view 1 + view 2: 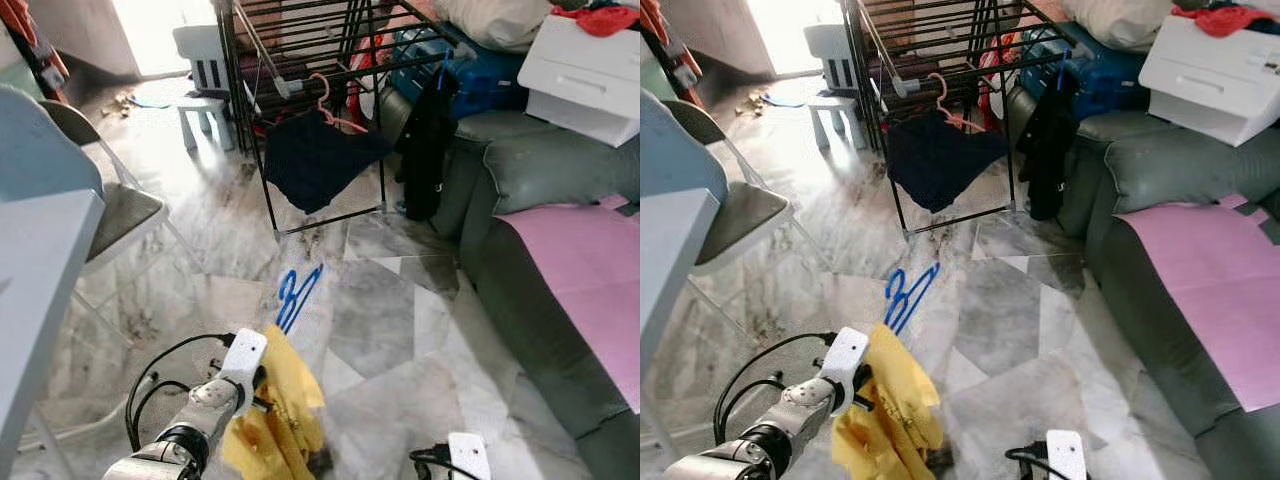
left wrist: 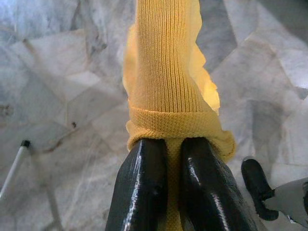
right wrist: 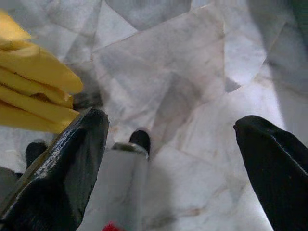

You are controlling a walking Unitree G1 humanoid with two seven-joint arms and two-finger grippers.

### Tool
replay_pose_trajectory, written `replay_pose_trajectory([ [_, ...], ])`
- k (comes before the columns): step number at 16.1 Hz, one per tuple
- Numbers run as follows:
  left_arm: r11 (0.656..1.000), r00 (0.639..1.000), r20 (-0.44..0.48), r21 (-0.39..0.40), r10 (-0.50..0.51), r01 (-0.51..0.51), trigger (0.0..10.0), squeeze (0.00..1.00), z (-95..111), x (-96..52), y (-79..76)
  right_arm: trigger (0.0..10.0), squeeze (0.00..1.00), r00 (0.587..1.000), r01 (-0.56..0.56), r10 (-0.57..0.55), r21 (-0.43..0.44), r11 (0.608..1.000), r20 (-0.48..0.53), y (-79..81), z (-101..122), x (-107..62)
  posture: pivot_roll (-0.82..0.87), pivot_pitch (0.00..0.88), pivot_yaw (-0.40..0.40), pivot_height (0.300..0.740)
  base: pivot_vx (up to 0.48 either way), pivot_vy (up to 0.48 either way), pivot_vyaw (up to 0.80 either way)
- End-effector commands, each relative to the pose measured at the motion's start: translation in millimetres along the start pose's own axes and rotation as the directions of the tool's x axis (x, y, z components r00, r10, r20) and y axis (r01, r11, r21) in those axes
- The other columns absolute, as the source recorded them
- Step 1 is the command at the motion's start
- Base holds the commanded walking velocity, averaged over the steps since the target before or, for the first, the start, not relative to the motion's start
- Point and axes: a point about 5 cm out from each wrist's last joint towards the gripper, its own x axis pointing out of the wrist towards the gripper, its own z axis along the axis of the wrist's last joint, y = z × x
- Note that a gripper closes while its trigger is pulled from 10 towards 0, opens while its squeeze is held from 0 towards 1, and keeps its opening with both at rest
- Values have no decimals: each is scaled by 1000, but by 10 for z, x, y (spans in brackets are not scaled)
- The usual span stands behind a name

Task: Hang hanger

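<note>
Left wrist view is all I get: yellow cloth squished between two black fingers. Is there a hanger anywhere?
Observer: Yes, a blue hanger sticks out of the top of the cloth.
Operator: Where would it hang?
Observer: On a black rack farther ahead; a pink hanger holding a dark garment hangs there already.
Operator: Is the other gripper busy?
Observer: No, the right gripper is open, holding nothing.

A lived-in home, seemingly a living room. A grey sofa point(image 1: 520, 200) heaped with bags and laundry stands by a black drying rack point(image 1: 300, 90) hung with dark clothes, on a marble floor point(image 1: 380, 310). A folding chair point(image 1: 110, 200) and small white stool point(image 1: 205, 95) stand nearby.
</note>
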Motion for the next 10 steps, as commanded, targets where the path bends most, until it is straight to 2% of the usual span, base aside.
replay_pose_trajectory([
  [1, 999, 999, -11, -4, 35, -35, 10000, 0, -16, -13, 64, 10000, 0, 1000, -12, 12, 1, 1000, 8, 18, 27, 12, -84, 0, 19, 740, 0, 0, 0],
  [4, 997, 995, -70, -8, 71, -72, 10000, 0, -144, -31, 72, 10000, 0, 999, -23, 22, 14, 1000, 48, 49, 185, 64, -70, 0, 4, 740, 0, 0, 0],
  [8, 995, 991, -91, -7, 102, -103, 10000, 0, -190, -46, 107, 10000, 0, 998, -37, 36, 20, 999, 43, 113, 180, 67, -54, 0, -1, 740, 0, 0, 0],
  [10, 991, 987, -101, -34, 129, -133, 10000, 0, -210, -55, 136, 10000, 0, 999, -31, 30, 35, 999, 41, 103, 183, 70, -49, 0, -1, 740, 0, 0, 0],
])
